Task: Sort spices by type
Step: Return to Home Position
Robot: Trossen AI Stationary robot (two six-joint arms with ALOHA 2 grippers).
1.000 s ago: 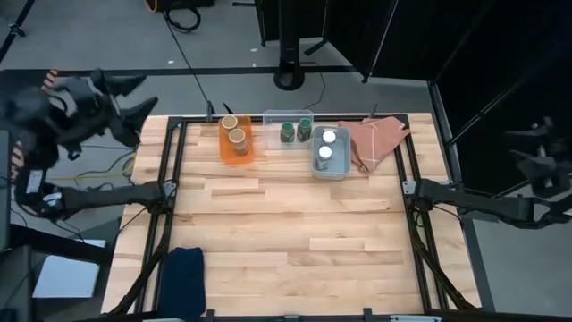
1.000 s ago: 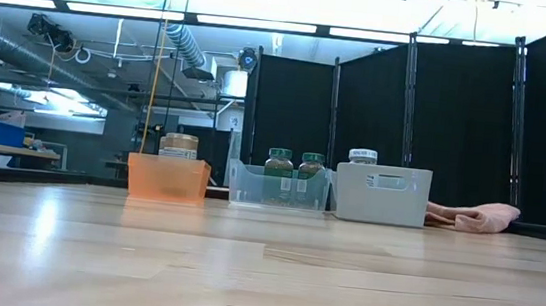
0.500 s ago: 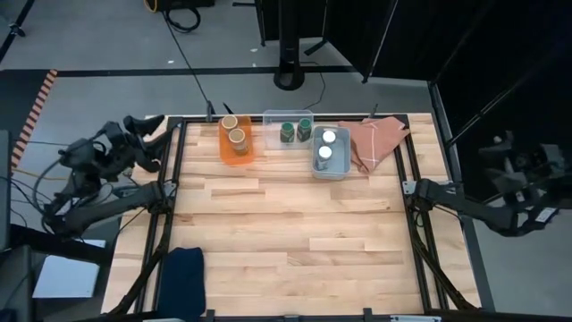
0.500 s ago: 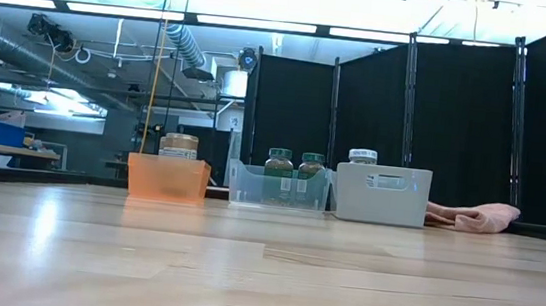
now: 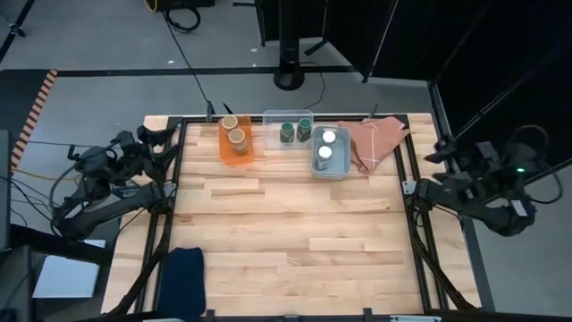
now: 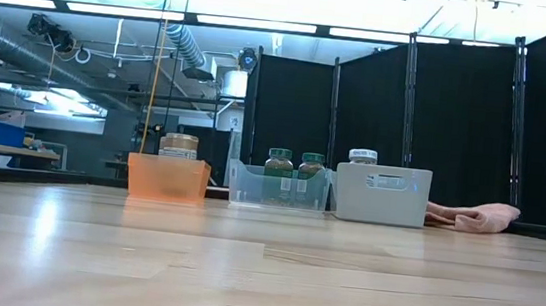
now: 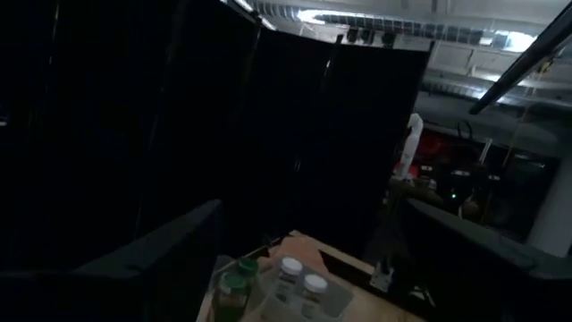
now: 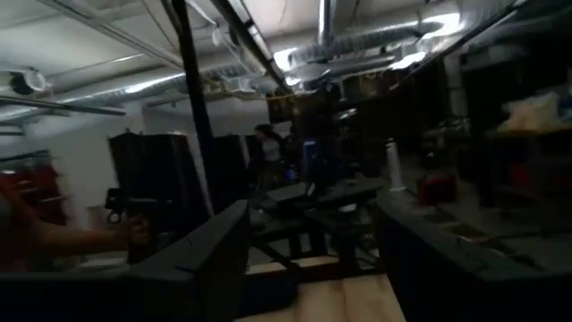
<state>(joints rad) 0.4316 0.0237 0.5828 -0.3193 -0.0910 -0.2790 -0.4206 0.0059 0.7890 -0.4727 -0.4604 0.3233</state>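
Both arms have swung in beside the table (image 5: 286, 233) since a moment ago: left gripper (image 5: 159, 136) at its left edge, right gripper (image 5: 447, 152) at its right, fingers spread on each. The tan jars (image 5: 238, 137) sit in the orange bin (image 5: 237, 157), green jars (image 5: 287, 133) in the clear bin (image 5: 288, 114), white jars (image 5: 329, 137) in the pale bin (image 5: 331, 171).

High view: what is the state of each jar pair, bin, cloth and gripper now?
tan-lidded jars: upright, lidded, in the orange bin
green-lidded jars: upright, lidded, in the clear bin
white-lidded jars: upright, lidded, in the pale bin
pink cloth: crumpled
dark blue cloth: folded
left gripper: open, empty, by the table's left edge
right gripper: open, empty, by the table's right edge
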